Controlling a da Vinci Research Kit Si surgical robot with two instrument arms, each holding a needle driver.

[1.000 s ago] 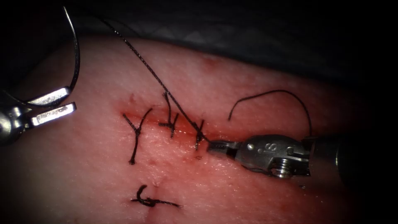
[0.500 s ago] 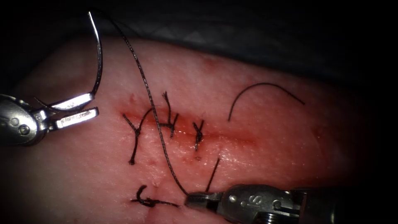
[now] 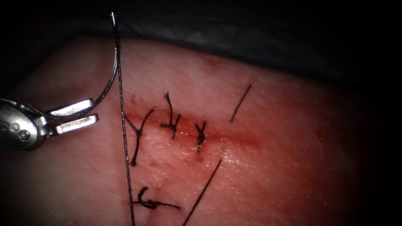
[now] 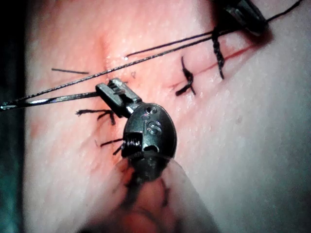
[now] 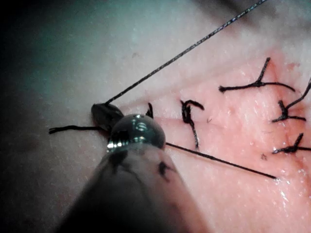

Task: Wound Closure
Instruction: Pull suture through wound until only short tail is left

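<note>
My left tool (image 3: 94, 109) sits left of the cut (image 3: 226, 136), jaws shut on one end of the curved needle (image 3: 109, 79). The needle arcs upward, free of the tissue (image 3: 272, 167). The thread (image 3: 124, 138) leaves the needle's upper end and runs straight down across the tissue. The left wrist view shows the same grip (image 4: 104, 89) on the needle (image 4: 48, 100), with the thread (image 4: 160, 58) stretched taut toward my right tool (image 4: 248, 14). In the right wrist view my right tool (image 5: 99, 112) is shut on the thread (image 5: 194, 46).
Three tied stitches (image 3: 171, 117) cross the cut, and a separate knot (image 3: 150, 204) lies below them. A second strand (image 3: 203, 192) leaves the tissue just below the cut and runs downward. A short thread tail (image 3: 240, 102) sticks out above the cut. Red fluid lines the cut.
My right tool moved from the cut down and out of the endoscope view, pulling thread; the loop at the right shrank to a short tail. My left tool carried the needle rightward.
</note>
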